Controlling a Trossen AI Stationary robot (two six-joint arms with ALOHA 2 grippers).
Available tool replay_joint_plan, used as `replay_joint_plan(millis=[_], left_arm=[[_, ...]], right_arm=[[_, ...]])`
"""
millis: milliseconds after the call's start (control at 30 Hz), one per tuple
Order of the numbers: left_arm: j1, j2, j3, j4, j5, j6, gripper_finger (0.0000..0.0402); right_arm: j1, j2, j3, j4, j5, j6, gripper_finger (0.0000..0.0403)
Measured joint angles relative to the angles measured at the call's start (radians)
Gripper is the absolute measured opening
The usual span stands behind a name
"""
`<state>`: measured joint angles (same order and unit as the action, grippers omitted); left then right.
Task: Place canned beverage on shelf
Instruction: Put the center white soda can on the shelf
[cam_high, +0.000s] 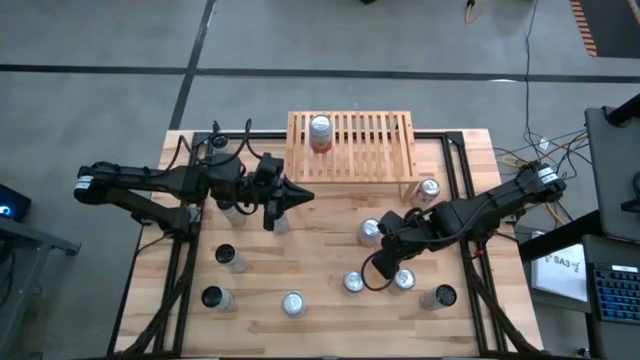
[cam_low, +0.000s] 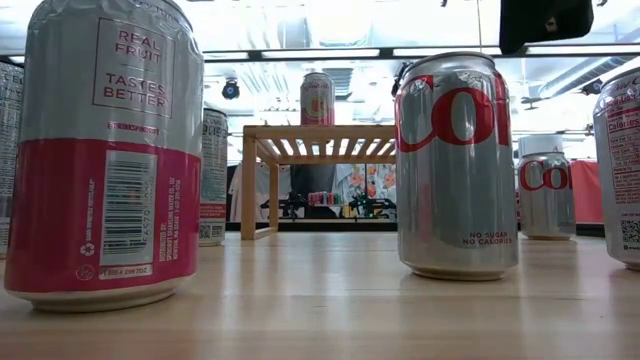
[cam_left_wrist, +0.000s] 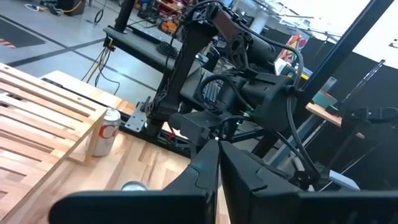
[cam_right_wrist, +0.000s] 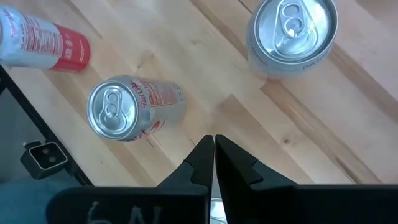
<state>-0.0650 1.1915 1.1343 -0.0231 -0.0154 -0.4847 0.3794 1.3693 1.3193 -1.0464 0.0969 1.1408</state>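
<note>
One pink-and-silver can (cam_high: 320, 132) stands upright on the left part of the slatted wooden shelf (cam_high: 365, 147) at the far edge of the table (cam_high: 320, 255), while other cans stand scattered across the tabletop. The left gripper (cam_high: 303, 196) hangs above the table in front of the shelf's left end, fingers pressed together and holding nothing. The right gripper (cam_high: 378, 272) points down between two silver cans (cam_high: 354, 282) (cam_high: 403, 280) near the front right, its fingers likewise pressed together and empty

Left gripper (cam_high: 303, 196) and right gripper (cam_high: 372, 277), both closed, empty.
</note>
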Motion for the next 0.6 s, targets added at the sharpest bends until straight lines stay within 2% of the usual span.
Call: replay_joint_plan(millis=[467, 600], left_arm=[[-0.004, 0.0, 0.0, -0.035, 0.0, 0.004, 0.0], [-0.004, 0.001, 0.0, -0.048, 0.0, 0.004, 0.0]], right_arm=[[0.0, 0.0, 0.0, 0.019, 0.0, 0.047, 0.0012], [0.0, 0.0, 0.0, 0.083, 0.0, -0.054, 0.0028]])
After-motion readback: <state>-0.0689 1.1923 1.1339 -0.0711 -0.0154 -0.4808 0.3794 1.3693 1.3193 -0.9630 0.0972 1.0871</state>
